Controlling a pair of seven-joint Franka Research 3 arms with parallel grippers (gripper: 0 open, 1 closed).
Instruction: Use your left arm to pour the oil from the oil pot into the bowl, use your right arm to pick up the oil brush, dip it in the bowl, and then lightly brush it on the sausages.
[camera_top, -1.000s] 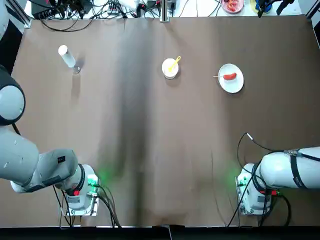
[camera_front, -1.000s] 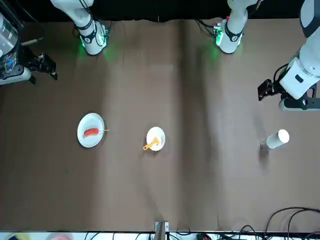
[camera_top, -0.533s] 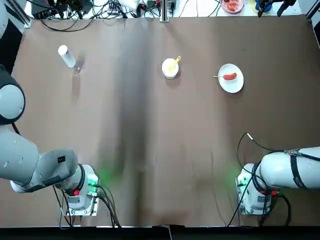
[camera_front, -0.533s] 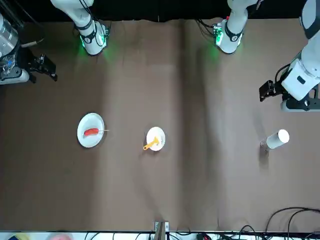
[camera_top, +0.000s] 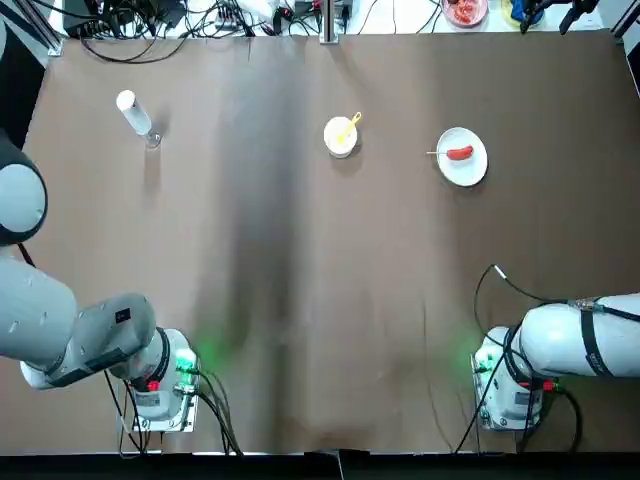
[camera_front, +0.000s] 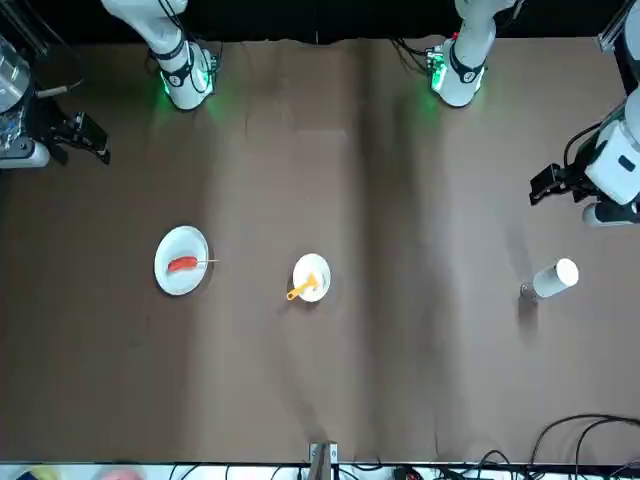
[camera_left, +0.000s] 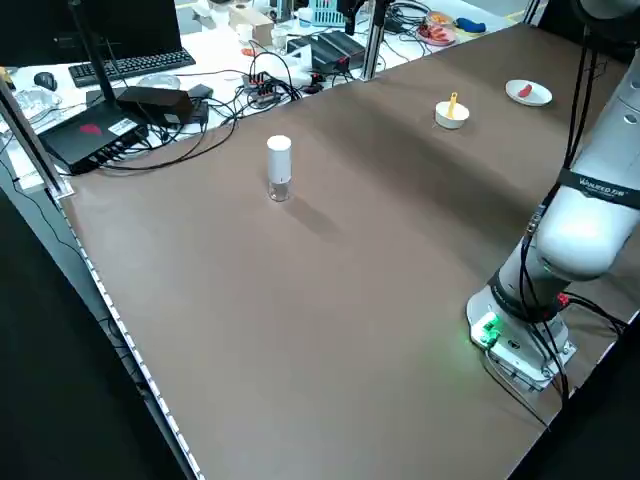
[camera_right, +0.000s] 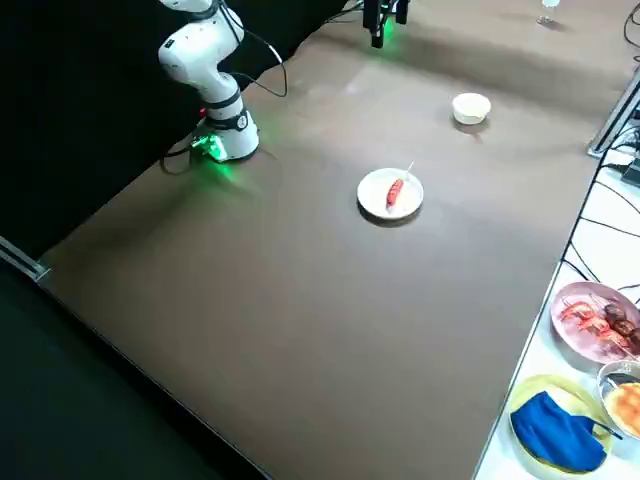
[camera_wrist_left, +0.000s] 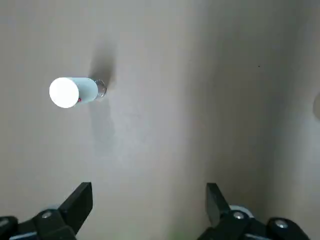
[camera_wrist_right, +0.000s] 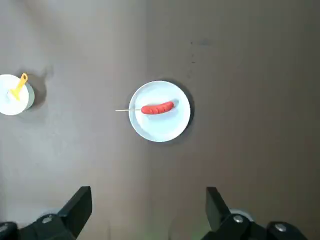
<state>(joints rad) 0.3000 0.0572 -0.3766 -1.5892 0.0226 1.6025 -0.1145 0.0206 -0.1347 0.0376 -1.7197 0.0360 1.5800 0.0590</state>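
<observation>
The oil pot (camera_top: 134, 114), a slim clear bottle with a white cap, stands upright at 10 o'clock on our table (camera_top: 320, 260), where 12 is the edge farthest from the robot. Near 12 o'clock, we see the small white bowl (camera_top: 337, 146) with the yellow-orange oil brush (camera_top: 352, 126) resting inside, its handle over the rim toward 1. At 2 o'clock, a white plate (camera_top: 462, 173) holds one red sausage (camera_top: 460, 153), its skewer (camera_top: 436, 153) pointing to 9. Our left gripper (camera_wrist_left: 149, 186) hovers toward 9 o'clock, fingers apart, grasping nothing; our right gripper (camera_wrist_right: 150, 192) hovers toward 4, likewise spread and unloaded.
</observation>
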